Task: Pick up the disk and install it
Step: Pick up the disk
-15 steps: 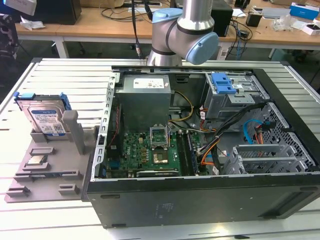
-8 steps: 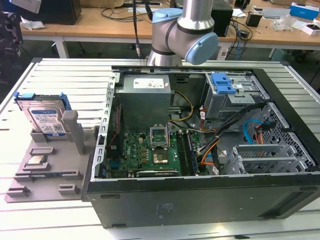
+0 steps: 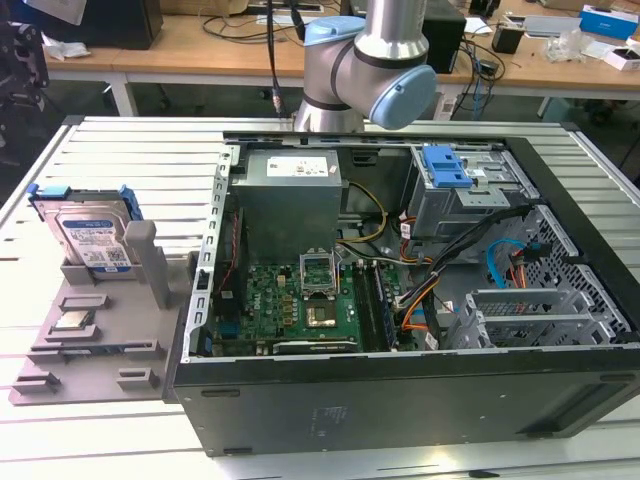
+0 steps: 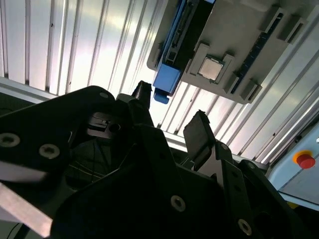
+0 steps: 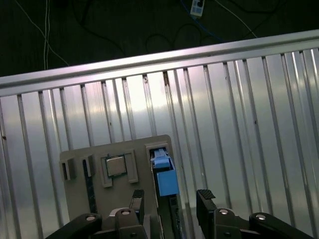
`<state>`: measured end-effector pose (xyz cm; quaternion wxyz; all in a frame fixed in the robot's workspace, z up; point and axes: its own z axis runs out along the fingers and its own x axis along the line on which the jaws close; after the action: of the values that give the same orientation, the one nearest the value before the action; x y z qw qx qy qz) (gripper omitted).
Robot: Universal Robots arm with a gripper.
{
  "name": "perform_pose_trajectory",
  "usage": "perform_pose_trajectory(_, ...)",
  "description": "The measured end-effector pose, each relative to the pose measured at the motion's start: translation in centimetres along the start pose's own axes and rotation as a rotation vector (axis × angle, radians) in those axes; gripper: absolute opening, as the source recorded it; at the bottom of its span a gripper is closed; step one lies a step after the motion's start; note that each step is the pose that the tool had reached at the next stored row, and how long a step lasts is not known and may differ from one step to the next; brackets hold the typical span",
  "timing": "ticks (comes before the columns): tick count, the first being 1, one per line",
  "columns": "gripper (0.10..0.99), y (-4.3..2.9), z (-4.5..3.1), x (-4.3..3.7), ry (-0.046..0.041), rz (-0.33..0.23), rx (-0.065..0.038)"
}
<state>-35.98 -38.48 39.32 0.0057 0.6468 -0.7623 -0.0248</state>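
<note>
The disk (image 3: 95, 240) stands on edge in a slot of the grey holder (image 3: 100, 330) at the exterior view's left. It is silver with a white-and-blue label and sits in a blue carrier. Both wrist views look down on the holder from well above, where the disk (image 5: 164, 179) shows edge-on as a blue end (image 4: 167, 79). My gripper (image 5: 171, 201) is open with nothing between its black fingers (image 4: 199, 129). In the first wrist view the blue end lies in line with the gap between them. The arm's shoulder (image 3: 370, 60) is at the top of the exterior view.
An open computer case (image 3: 400, 390) lies on the slatted metal table (image 3: 120, 160), with a motherboard, cables and a blue-latched drive bay (image 3: 445, 165) inside. A small square silver chip (image 3: 72, 322) rests in the holder. A red button (image 4: 305, 160) sits off the table's edge.
</note>
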Motion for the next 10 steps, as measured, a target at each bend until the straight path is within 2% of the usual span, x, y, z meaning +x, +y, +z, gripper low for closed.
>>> perform_pose_trajectory(10, 0.541, -0.03, 0.69, 0.02, 0.0000, 0.000, 0.000)
